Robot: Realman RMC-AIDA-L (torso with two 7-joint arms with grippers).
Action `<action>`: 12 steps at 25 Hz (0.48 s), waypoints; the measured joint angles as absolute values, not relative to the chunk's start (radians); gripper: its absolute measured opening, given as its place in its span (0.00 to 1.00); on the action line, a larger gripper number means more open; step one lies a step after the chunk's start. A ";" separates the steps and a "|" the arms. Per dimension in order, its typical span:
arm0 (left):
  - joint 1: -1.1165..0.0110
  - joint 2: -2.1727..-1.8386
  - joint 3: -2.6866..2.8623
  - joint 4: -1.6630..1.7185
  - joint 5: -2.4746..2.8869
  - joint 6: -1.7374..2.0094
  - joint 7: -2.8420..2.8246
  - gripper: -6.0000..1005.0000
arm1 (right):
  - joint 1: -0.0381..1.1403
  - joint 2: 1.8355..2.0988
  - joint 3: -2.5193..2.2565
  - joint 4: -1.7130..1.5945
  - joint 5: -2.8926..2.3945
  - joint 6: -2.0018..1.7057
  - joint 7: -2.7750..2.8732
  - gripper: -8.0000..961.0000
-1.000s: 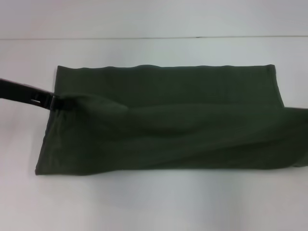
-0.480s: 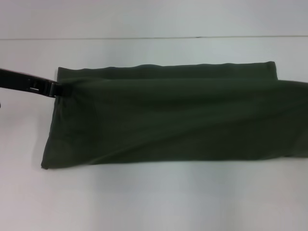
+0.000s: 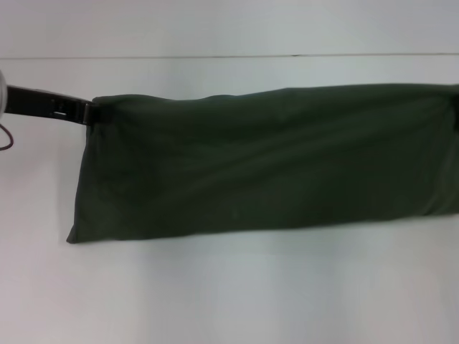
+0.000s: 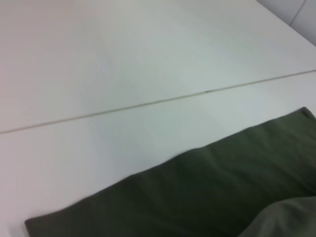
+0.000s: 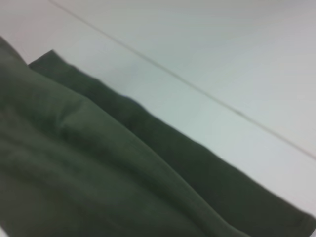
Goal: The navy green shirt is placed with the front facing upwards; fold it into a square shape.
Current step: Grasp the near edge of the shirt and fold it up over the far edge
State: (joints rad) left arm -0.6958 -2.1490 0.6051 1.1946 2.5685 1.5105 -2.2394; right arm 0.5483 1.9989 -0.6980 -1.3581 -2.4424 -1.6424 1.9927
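The navy green shirt (image 3: 265,161) lies as a long dark olive band across the white table (image 3: 229,294), with no lettering showing. My left gripper (image 3: 97,112) is shut on the cloth at the band's far-left corner, its dark arm reaching in from the left. The upper layer it holds now covers the layer beneath up to the far edge. The left wrist view shows the shirt (image 4: 207,197) edge on the table. In the right wrist view the shirt (image 5: 98,163) shows as two stacked layers. My right gripper is out of view, past the right edge of the head view.
A thin seam line (image 3: 229,56) runs across the table beyond the shirt. Bare white table surface lies in front of the shirt and behind it. A thin cable (image 3: 6,140) loops at the left edge.
The left gripper has moved away from me with the cloth. The upper layer has been drawn over the lower one to the far edge, and the near edge has shifted farther from me.
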 joint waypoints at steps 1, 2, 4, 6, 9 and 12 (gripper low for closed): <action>-0.698 -2.150 0.611 1.185 2.568 1.495 -2.240 0.06 | 0.551 2.003 -0.698 -1.358 -2.443 -1.626 1.989 0.07; -0.701 -2.150 0.615 1.176 2.568 1.484 -2.240 0.06 | 0.554 2.005 -0.699 -1.357 -2.444 -1.610 1.987 0.07; -0.708 -2.150 0.619 1.155 2.567 1.458 -2.240 0.06 | 0.560 2.007 -0.702 -1.349 -2.450 -1.572 1.985 0.07; -0.713 -2.152 0.624 1.134 2.565 1.424 -2.239 0.06 | 0.563 2.008 -0.704 -1.337 -2.453 -1.537 1.983 0.07; -0.714 -2.156 0.637 1.117 2.559 1.379 -2.236 0.06 | 0.564 2.009 -0.714 -1.313 -2.454 -1.479 1.979 0.07; -0.714 -2.158 0.655 1.096 2.550 1.330 -2.232 0.06 | 0.565 2.011 -0.725 -1.274 -2.454 -1.426 1.964 0.07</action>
State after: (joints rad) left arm -0.7143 -2.1580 0.6545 1.0965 2.5504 1.3296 -2.2323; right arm 0.5649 2.0107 -0.7249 -1.2745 -2.4543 -1.4263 1.9642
